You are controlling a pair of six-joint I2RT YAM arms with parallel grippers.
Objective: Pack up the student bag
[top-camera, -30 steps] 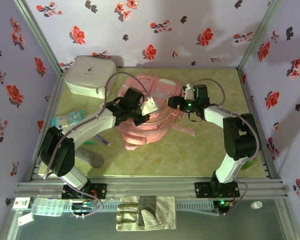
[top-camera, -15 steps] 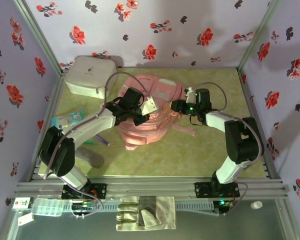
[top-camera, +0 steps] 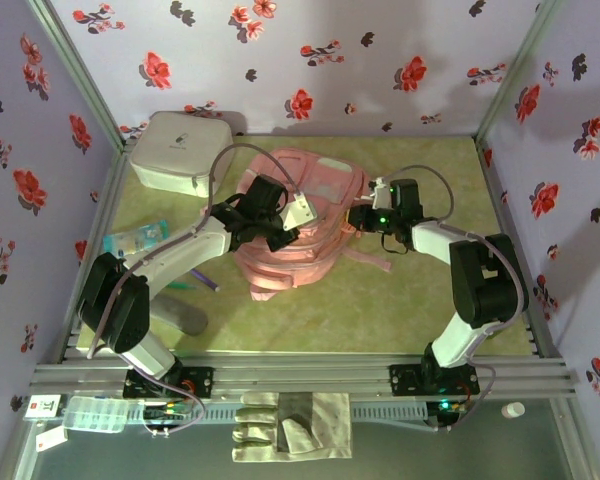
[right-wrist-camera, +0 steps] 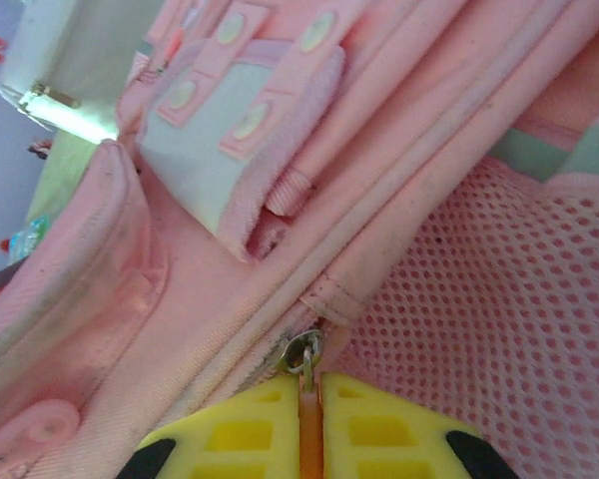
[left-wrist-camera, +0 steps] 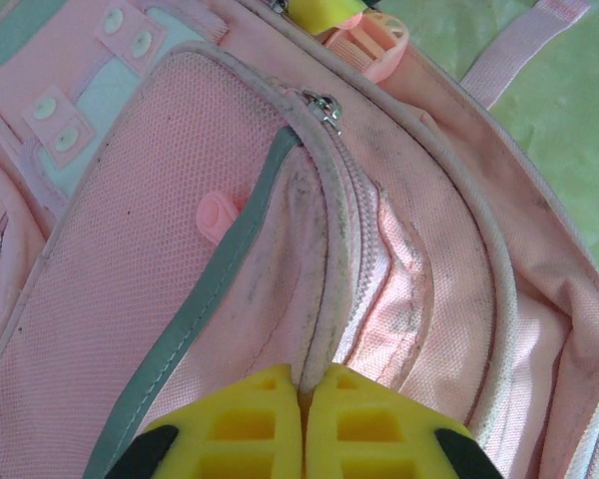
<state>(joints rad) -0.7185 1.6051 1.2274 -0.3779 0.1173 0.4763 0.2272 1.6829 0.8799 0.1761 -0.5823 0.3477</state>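
One green counter (top-camera: 410, 300) carries everything. The pink student bag (top-camera: 290, 270) lies flat at its middle with the pale front pockets facing up. A white-grey zip case (top-camera: 175, 150) sits beyond the bag's far left corner, apart from it. The left hand (left-wrist-camera: 301, 384) is over the bag's left half, and its yellow fingers (left-wrist-camera: 250, 424) are pressed together on the piped edge of a front pocket. The right hand (right-wrist-camera: 309, 399) is at the bag's right edge, clamped on an orange zip pull (right-wrist-camera: 308, 429). The metal slider (right-wrist-camera: 301, 351) sits just beyond the fingertips.
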